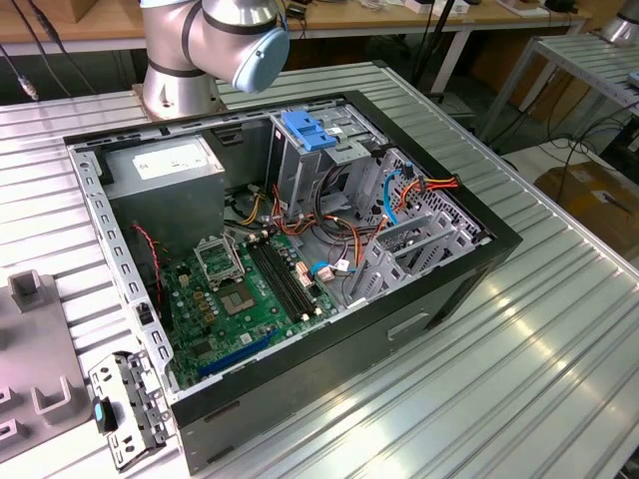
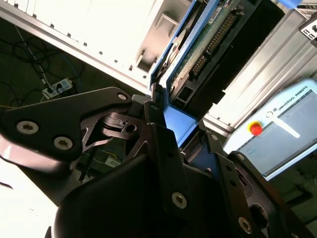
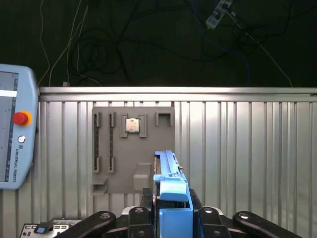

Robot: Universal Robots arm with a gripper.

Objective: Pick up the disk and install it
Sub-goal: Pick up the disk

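Observation:
In both wrist views my gripper (image 3: 171, 201) (image 2: 179, 130) is shut on the disk. In the first wrist view the disk (image 3: 168, 171) is held edge-on, its blue side rail between the black fingers (image 3: 144, 198), above the ribbed metal table. In the second wrist view the disk (image 2: 200, 52) shows its green circuit-board underside and a blue rail. In the exterior view the open computer case (image 1: 429, 289) lies on its side, with a metal drive cage with a blue plastic top (image 1: 312, 132) near its far wall. The arm's grey joint (image 1: 225, 35) rises behind the case.
Inside the case are a grey power supply (image 1: 168, 165), a green motherboard (image 1: 240, 294) and loose orange and blue cables (image 1: 399, 190). A grey fixture plate (image 3: 132, 148) holding a small chip (image 3: 132, 125) lies on the table. A teach pendant (image 3: 15, 134) sits beside it. A metal bracket (image 1: 125, 399) lies by the case.

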